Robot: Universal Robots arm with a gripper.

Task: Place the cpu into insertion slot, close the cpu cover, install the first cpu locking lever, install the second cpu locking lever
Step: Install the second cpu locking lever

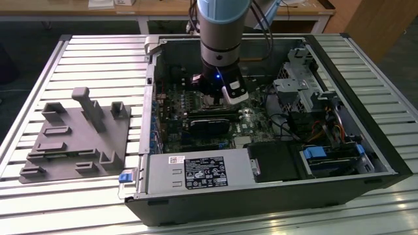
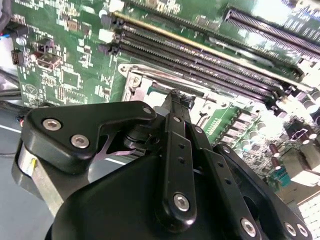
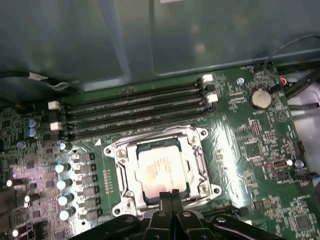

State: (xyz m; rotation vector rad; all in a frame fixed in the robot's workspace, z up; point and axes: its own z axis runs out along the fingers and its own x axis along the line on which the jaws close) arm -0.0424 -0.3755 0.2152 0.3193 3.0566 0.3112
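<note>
The cpu (image 3: 161, 172) lay seated in the insertion slot (image 3: 202, 172), its pale metal face showing through the window of the cpu cover (image 3: 122, 161), which looked folded down flat around it in the first wrist view. My tool (image 3: 170, 196) hung just at the near edge of the socket with its two fingertips pressed together and nothing between them; in the second wrist view the same closed tips (image 2: 176, 100) pointed down at the silvery frame (image 2: 145, 80). I could not tell whether they were touching the metal or a lever there.

Beyond the socket ran the long black memory slots (image 3: 135, 112), and past those the grey wall of the computer case (image 3: 150, 40). In the exterior view the arm (image 1: 219, 34) stood upright inside the open case, which lay on the slatted tabletop (image 1: 98, 63) beside a grey fixture (image 1: 75, 139).

My worry: the levers were thin and springy, so a tip pushing off-centre could have slipped and scraped the board, or left the cover unlatched over the chip.
</note>
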